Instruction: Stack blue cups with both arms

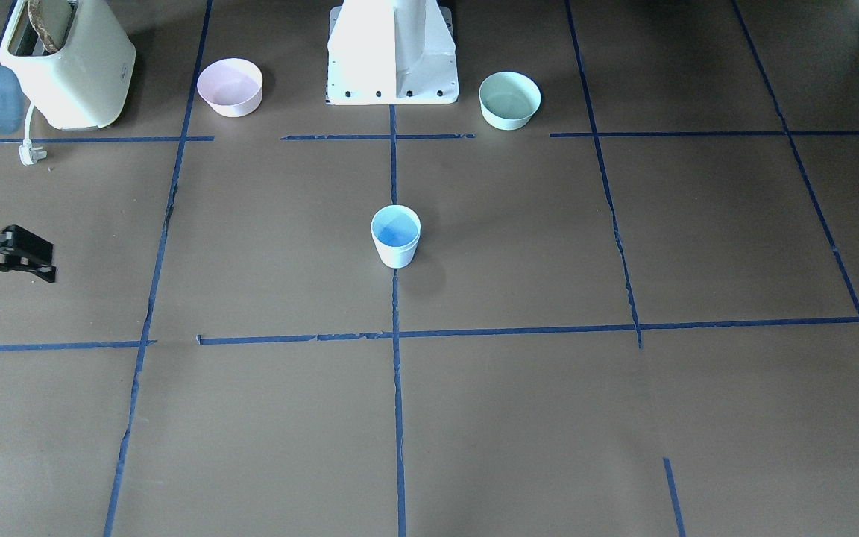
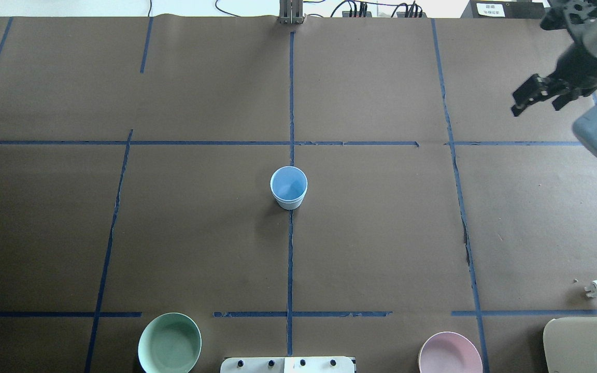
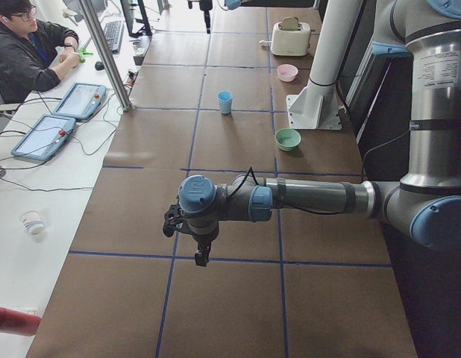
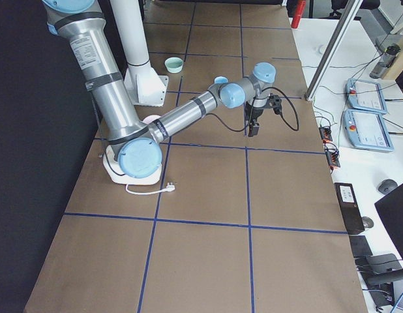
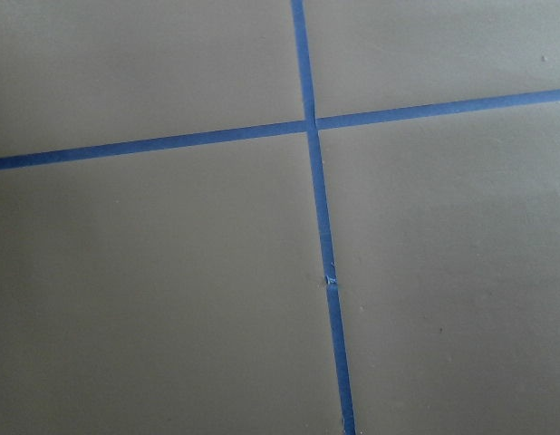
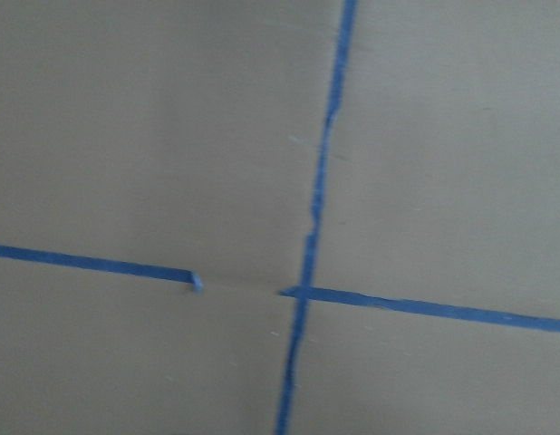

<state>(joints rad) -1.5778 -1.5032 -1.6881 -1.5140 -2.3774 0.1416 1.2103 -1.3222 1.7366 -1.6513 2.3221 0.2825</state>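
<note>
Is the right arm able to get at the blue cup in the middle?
Probably yes: nothing stands between the right tool and the blue cup, only bare brown table, though it is some way off.

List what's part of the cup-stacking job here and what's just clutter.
Job:
- blue cup, upright at table centre; only one cup shape shows
- right pincer, empty, far from the cup
- left pincer, also far from the cup

Clutter:
- pink bowl
- mint-green bowl
- toaster
- plug, loose on the table

One blue cup (image 2: pixel 288 187) stands upright (on the tape line (image 2: pixel 290 259)).
</note>
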